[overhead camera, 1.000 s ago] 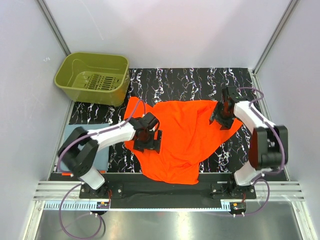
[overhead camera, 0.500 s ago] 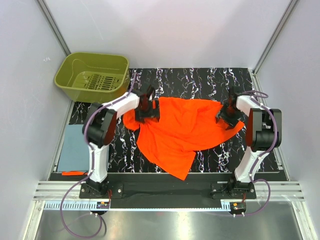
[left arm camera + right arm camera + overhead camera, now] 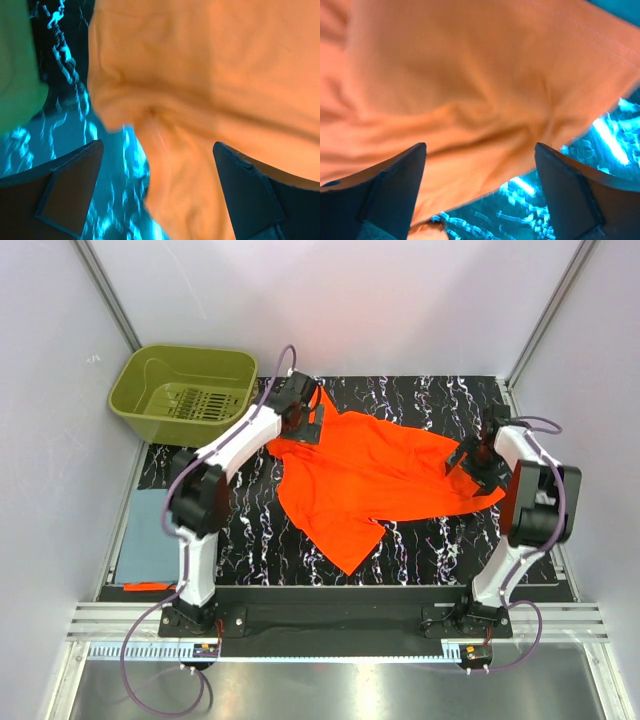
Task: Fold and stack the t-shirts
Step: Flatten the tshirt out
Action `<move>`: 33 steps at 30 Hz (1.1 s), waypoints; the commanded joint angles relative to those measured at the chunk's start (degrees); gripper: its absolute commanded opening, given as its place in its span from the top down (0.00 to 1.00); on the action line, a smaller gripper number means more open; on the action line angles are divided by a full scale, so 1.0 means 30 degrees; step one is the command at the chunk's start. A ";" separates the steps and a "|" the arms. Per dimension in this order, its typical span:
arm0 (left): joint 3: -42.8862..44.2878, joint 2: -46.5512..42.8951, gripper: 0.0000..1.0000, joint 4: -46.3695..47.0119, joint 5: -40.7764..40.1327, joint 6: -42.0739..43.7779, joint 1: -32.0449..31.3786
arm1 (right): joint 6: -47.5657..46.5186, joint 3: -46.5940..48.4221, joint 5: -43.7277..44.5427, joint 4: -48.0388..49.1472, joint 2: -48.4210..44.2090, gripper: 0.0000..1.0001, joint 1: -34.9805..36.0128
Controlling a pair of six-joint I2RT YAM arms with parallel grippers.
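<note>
Looking down from the overhead camera, an orange t-shirt (image 3: 370, 480) lies crumpled but mostly spread out on a black, white-veined tabletop (image 3: 400, 395). It sits in the middle, with one tail of cloth pointing toward the near edge.

The left arm stretches far across to the shirt's far-left corner, and the left claw (image 3: 308, 425) hangs over that corner. The right claw (image 3: 472, 462) is over the shirt's right edge.

An olive-green basket (image 3: 190, 430) stands at the far left, just beside the left claw. A blue-grey t-shirt (image 3: 148, 530), folded into a flat rectangle, lies at the near left edge, well apart from the orange one. Only this overhead view shows the folded shirt and the whole layout.

The left wrist camera gives what the overhead view cannot: its two dark fingers (image 3: 75, 185) are spread wide with nothing between them. Wrinkled orange cloth lies below, its edge running down the middle of the view. A green blur, probably the basket, fills the upper left corner, and the veined surface looks blue here.

The right wrist camera likewise shows its fingers (image 3: 395, 190) spread wide and pinching nothing. Orange cloth fills most of that view, a stitched hem crosses the upper right, and the veined surface shows at the lower right.
</note>
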 commanded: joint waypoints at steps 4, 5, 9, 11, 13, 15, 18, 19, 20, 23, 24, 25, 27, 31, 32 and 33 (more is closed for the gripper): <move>-0.6141 -0.4988 0.08 0.0916 0.3407 -0.1432 -0.3508 | 0.0888 -0.3061 0.0071 -0.0772 -0.5661 0.00 0.0067; -0.6823 -0.5048 0.10 0.1326 0.3731 -0.1901 -0.3951 | 0.1035 -0.3447 -0.0046 -0.0772 -0.6536 0.00 0.0066; -0.9696 -0.4729 0.11 0.4602 0.6747 -0.5032 -0.4279 | 0.1154 -0.4798 -0.1011 -0.0596 -0.8007 0.00 0.0066; -0.9556 -0.4056 0.12 0.4612 0.6519 -0.4954 -0.3899 | 0.1183 -0.5004 -0.1742 -0.0828 -0.8650 0.00 0.0066; -0.9612 -0.3467 0.12 0.4407 0.6575 -0.5039 -0.2818 | 0.1125 -0.5266 -0.2388 -0.0889 -0.9267 0.00 0.0066; -1.0137 -0.3321 0.12 0.4406 0.6780 -0.5244 -0.1881 | 0.0716 -0.5413 -0.2422 -0.1267 -1.0029 0.00 0.0066; -1.1191 -0.3146 0.12 0.4377 0.7980 -0.5160 0.0725 | 0.0100 -0.5589 -0.1425 -0.2381 -1.0383 0.00 0.0008; -1.1225 -0.3057 0.12 0.4319 0.8099 -0.4664 0.1921 | -0.0046 -0.5735 -0.1540 -0.2528 -1.0412 0.00 -0.0021; -1.1167 -0.2998 0.12 0.4029 0.7868 -0.3528 0.2368 | -0.0193 -0.5795 -0.1976 -0.2703 -1.0412 0.00 -0.0022; -1.0465 -0.3870 0.12 0.2889 0.6936 -0.1242 0.2929 | -0.0311 -0.5941 -0.2564 -0.2735 -1.0674 0.00 -0.0022; -1.0289 -0.4428 0.11 0.2709 0.6638 -0.0913 0.2581 | -0.0427 -0.5884 -0.2683 -0.2735 -1.0676 0.00 -0.0022; -1.0374 -0.5100 0.08 0.2650 0.6258 -0.0677 0.2316 | -0.0661 -0.5825 -0.2829 -0.2677 -1.0705 0.00 -0.0022; -1.0579 -0.7414 0.05 0.2183 0.4532 -0.0353 0.0918 | -0.0751 -0.5824 -0.3122 -0.2647 -1.0675 0.00 -0.0022; -1.2273 -1.1894 0.02 0.0747 0.2420 -0.2191 -0.2425 | -0.0576 -0.6525 -0.3883 -0.2443 -1.0762 0.00 0.0008; -1.3034 -1.3934 0.03 0.0571 0.2184 -0.4026 -0.3099 | -0.0546 -0.6760 -0.4349 -0.2181 -1.0822 0.00 -0.0021; -1.5043 -1.4999 0.05 0.0569 0.2182 -0.5088 -0.4092 | -0.0517 -0.7139 -0.4586 -0.2062 -1.0909 0.00 0.0007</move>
